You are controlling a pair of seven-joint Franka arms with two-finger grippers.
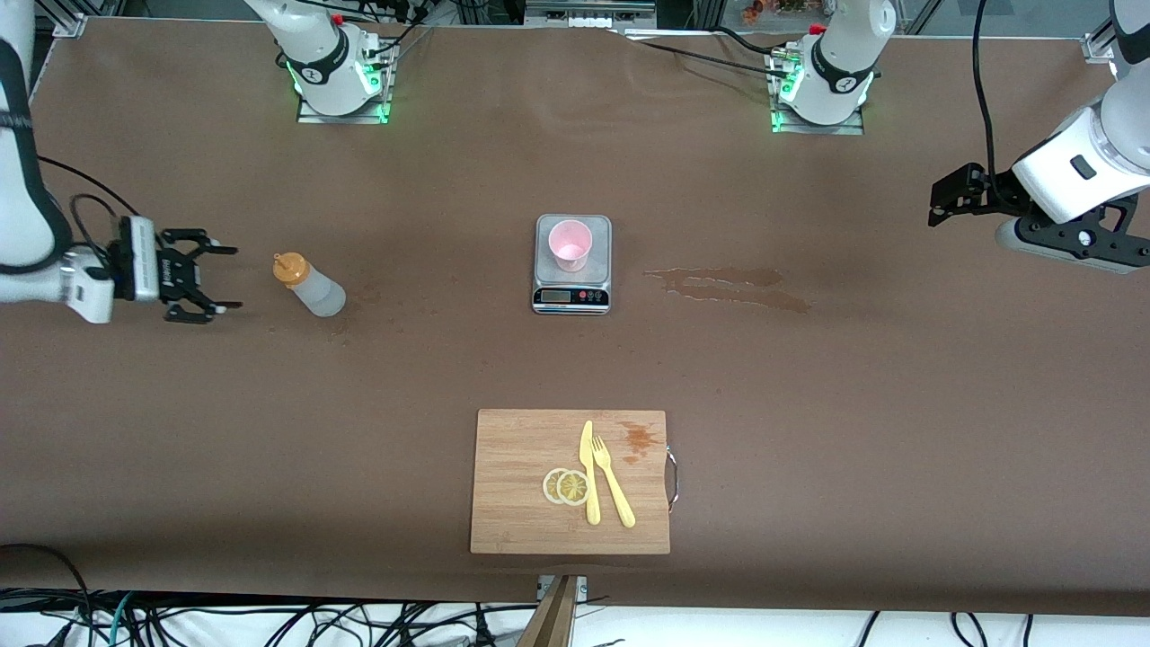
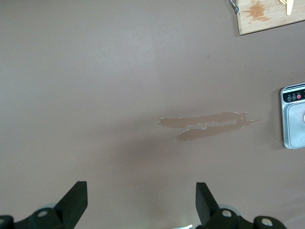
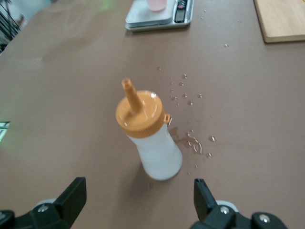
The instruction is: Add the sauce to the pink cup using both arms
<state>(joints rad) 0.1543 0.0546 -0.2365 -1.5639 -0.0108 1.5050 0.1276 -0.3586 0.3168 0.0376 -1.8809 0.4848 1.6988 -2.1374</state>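
the surface (image 1: pixel 809 404) wears a matt brown paper-like cover with glossy wet stains (image 1: pixel 728 288). the squeeze bottle (image 3: pixel 152 143) is translucent frosted plastic under a smooth orange cap (image 3: pixel 138 114). the scale (image 1: pixel 572 261) has a brushed metal plate. the cutting board (image 1: pixel 521 485) is pale grained wood; the pink cup (image 1: pixel 570 245) is smooth plastic.

The brown table (image 1: pixel 809 431) carries a squeeze bottle (image 1: pixel 310 285) just beside the right gripper (image 1: pixel 226 279). A scale (image 1: pixel 573 288), wet stains (image 1: pixel 728 288) and a cutting board (image 1: pixel 521 485) lie farther off it.

A robotics lab: two arm bases (image 1: pixel 340 67) bolted at twelve o'clock, loose cables (image 1: pixel 269 620) at six
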